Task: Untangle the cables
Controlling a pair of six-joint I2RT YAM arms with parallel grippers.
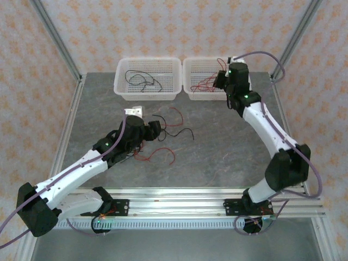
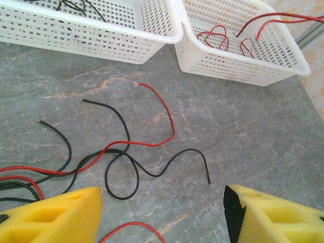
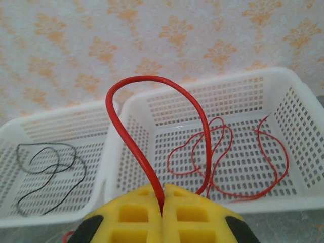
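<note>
A grey marbled table (image 1: 228, 157) stands before orange-patterned walls (image 1: 163, 27). Its right half is bare between the tangle and the right arm (image 1: 272, 130). At the far edge two white baskets sit side by side, touching. The left basket (image 1: 147, 98) holds thin black wires (image 1: 142, 81), and the right basket (image 1: 204, 97) holds red wires (image 1: 206, 84). The left arm (image 1: 81, 168) lies over the near end of the tangle (image 2: 119, 147) and hides part of it. In the left wrist view these red and black cables cross on the table and run off the left edge. The left gripper (image 2: 162, 212) hangs above them, fingers spread wide, grasping nothing. The right gripper (image 3: 163, 200), at the right basket, is clenched on a red wire (image 3: 147, 77) that arches up in a loop; both legs vanish at the yellow pads.
</note>
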